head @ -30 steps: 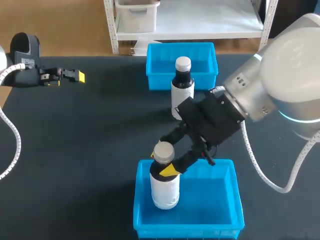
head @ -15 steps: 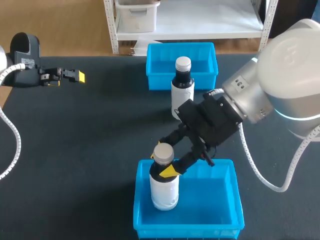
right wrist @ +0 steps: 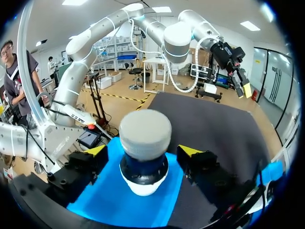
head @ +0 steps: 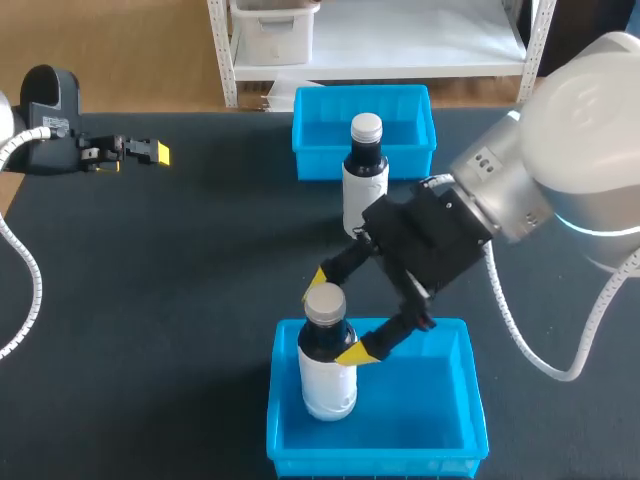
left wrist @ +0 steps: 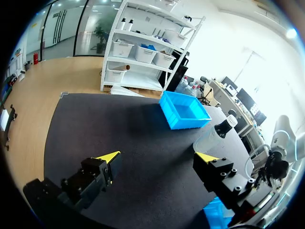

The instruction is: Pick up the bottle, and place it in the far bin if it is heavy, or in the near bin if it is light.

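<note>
I work over a table [head: 150, 300] with a flat, matte black top. Its far edge runs straight across ahead of me. Even light falls on it, casting only soft shadows.

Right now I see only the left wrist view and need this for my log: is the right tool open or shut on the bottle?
Observer: Open. In the right wrist view the right tool has its two fingers on either side of the neck of the bottle, with a gap at each.
Operator: Where does that bottle stand?
Observer: Upright inside the near bin, toward its left side in the head view.
Operator: What does it look like?
Observer: Grey cap, dark neck, white body.
</note>
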Tool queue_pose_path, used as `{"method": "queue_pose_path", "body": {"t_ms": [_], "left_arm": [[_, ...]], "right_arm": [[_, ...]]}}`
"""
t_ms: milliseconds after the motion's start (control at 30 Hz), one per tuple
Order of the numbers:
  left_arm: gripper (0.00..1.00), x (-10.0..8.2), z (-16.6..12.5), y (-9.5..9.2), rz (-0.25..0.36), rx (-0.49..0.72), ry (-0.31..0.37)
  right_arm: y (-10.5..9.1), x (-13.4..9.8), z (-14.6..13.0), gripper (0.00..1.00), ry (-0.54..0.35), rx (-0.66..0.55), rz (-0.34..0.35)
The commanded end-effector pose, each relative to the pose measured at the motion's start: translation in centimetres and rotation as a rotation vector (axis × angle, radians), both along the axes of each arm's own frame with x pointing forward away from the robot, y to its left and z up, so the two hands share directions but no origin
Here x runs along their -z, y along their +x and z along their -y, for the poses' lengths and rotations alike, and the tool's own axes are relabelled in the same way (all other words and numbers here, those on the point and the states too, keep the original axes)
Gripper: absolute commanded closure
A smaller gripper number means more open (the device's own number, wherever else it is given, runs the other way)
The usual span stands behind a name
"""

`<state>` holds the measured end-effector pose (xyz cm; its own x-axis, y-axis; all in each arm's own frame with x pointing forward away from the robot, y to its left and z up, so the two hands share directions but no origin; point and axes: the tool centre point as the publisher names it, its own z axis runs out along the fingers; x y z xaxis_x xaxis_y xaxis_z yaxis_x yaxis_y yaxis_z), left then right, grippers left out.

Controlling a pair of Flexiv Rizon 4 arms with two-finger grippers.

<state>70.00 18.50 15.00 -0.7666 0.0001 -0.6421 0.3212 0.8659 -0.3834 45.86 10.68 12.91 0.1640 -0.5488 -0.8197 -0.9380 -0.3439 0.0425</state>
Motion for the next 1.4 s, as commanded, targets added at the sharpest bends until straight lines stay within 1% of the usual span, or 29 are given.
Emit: {"method": "queue_pose_path", "body": {"t_ms": [33, 200, 367, 533, 700, 867, 1033, 1200, 1400], "left_arm": [[0.00, 0.0, 0.0, 0.0, 0.000, 0.000, 0.000], [0.00, 0.0, 0.0, 0.0, 0.000, 0.000, 0.000], [0.00, 0.0, 0.0, 0.0, 0.000, 0.000, 0.000], [0.00, 0.0, 0.0, 0.0, 0.000, 0.000, 0.000], [0.00, 0.0, 0.0, 0.0, 0.000, 0.000, 0.000], [0.00, 0.0, 0.0, 0.0, 0.000, 0.000, 0.000], [0.00, 0.0, 0.0, 0.0, 0.000, 0.000, 0.000], [0.00, 0.0, 0.0, 0.0, 0.000, 0.000, 0.000], [0.00, 0.0, 0.0, 0.0, 0.000, 0.000, 0.000]], "right_arm": [[0.3, -0.3, 2.8, 0.00, -0.013, 0.040, -0.006], [2.3, -0.4, 6.7, 0.00, -0.050, 0.129, -0.016], [5.5, -0.5, 10.2, 0.00, -0.078, 0.226, -0.016], [9.8, -0.6, 13.0, 0.00, -0.073, 0.310, -0.020], [14.6, -1.1, 14.6, 0.00, -0.073, 0.358, 0.003], [19.3, -1.4, 15.2, 0.00, -0.085, 0.371, 0.032], [23.2, -0.8, 15.0, 0.00, -0.091, 0.370, 0.018], [25.9, 0.0, 14.0, 0.00, -0.103, 0.365, 0.008], [28.2, 0.3, 12.2, 0.00, -0.099, 0.353, 0.016]]}}
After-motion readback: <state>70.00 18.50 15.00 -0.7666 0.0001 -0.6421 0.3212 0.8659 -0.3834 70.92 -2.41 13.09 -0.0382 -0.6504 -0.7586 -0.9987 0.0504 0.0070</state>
